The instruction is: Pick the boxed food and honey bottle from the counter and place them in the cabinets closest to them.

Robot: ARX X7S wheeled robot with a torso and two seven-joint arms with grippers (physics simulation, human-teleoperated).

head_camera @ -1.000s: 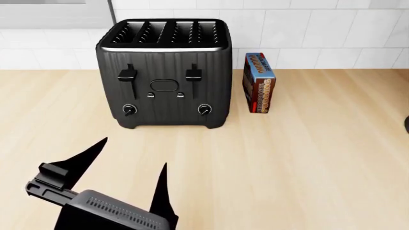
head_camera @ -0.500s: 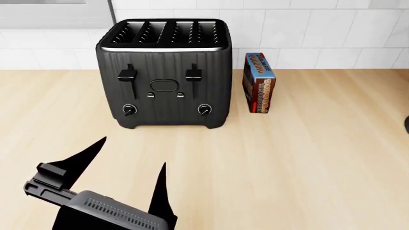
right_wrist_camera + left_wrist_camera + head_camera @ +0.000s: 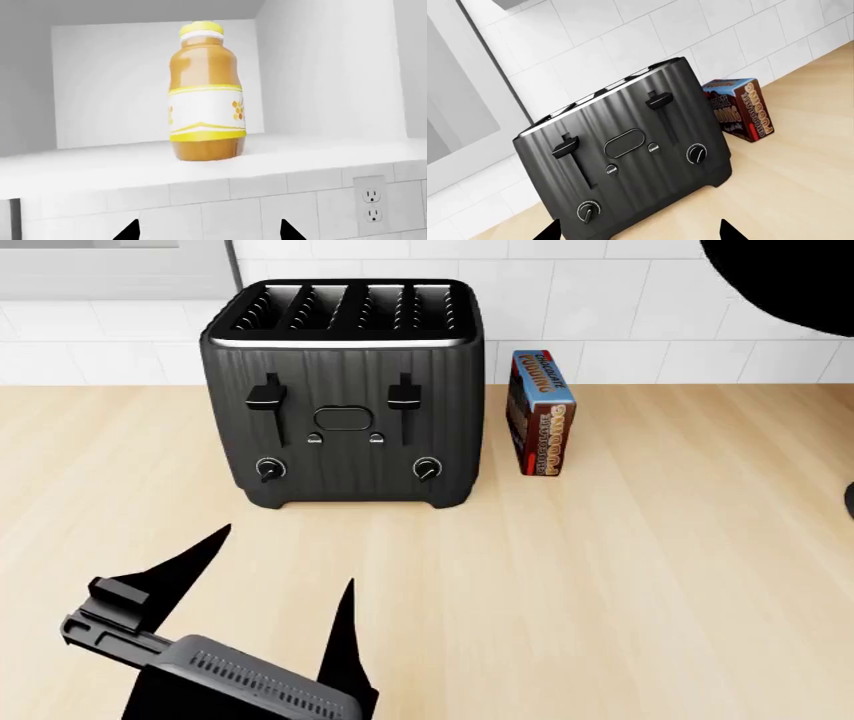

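White tiled wall (image 3: 641, 310); wall socket (image 3: 371, 202); white cabinet interior (image 3: 100, 75)

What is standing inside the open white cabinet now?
Only the honey bottle stands upright on the cabinet shelf, free of the right gripper. The cabinet's side walls show in the picture.

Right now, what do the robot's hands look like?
The left gripper is all black: two flat, pointed fingers like blades, on a dark grey ribbed body with a small bracket at its side. Of the right gripper only two black pointed tips show. No cables or markings are visible.
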